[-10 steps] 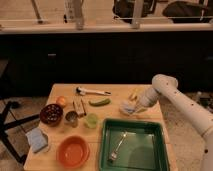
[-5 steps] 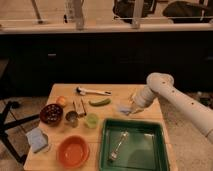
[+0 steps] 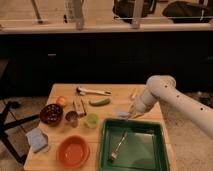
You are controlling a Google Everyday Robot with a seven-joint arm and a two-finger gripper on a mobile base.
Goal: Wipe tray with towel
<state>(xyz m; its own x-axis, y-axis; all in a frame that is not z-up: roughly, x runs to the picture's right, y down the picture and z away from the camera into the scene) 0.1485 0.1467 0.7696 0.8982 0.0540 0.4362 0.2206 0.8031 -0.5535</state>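
A green tray (image 3: 148, 148) lies at the front right of the wooden table, with a metal utensil (image 3: 118, 147) inside it. My gripper (image 3: 130, 113) hangs at the end of the white arm, just above the tray's far left rim. It is shut on a pale blue-grey towel (image 3: 122, 113), which hangs over the table edge of the tray and is apart from the tray's floor.
On the table's left half are an orange bowl (image 3: 73, 151), a blue sponge (image 3: 38, 139), a dark red bowl (image 3: 51, 114), an orange fruit (image 3: 61, 101), a metal cup (image 3: 71, 118), a green cup (image 3: 91, 120), a green vegetable (image 3: 99, 102) and a white-handled tool (image 3: 92, 91).
My gripper has moved up with the towel, from beyond the tray's far side to its far rim.
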